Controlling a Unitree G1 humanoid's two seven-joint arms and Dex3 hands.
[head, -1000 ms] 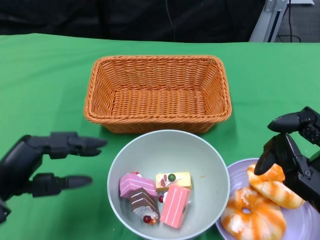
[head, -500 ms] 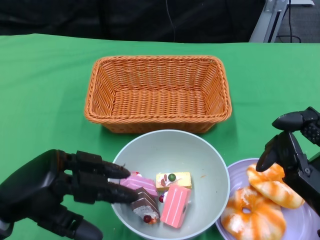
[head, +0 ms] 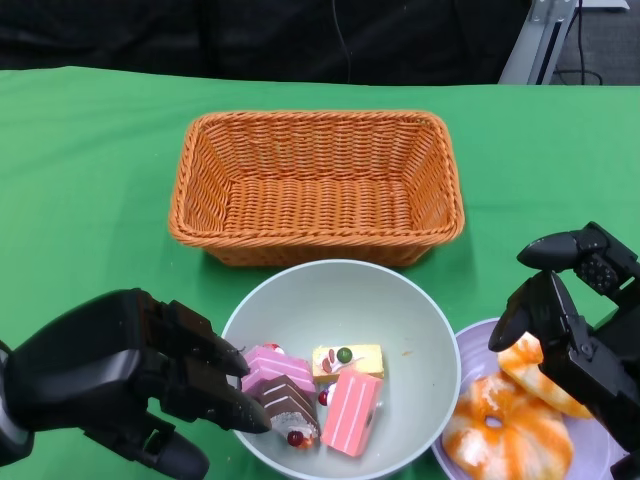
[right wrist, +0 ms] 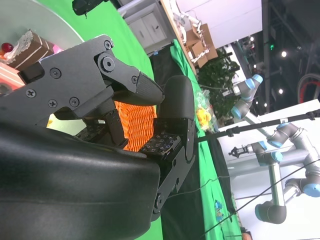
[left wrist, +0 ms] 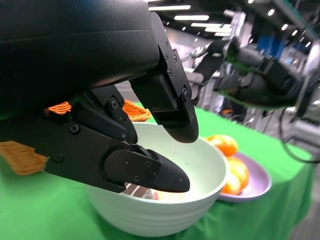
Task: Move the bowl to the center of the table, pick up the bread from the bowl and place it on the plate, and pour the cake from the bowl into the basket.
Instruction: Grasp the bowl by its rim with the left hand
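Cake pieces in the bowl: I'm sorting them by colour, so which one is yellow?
The flat yellow slice with a green and a red topping, at the bowl's middle; the others are pink or brown.

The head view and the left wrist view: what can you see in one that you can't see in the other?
Only the head view shows the whole inside of the orange basket.

Only the left wrist view shows the bowl's outer wall from the side, plus a blurry room behind the table.

Both show the bowl, the left hand at its rim, the bread on the purple plate, and the right hand.
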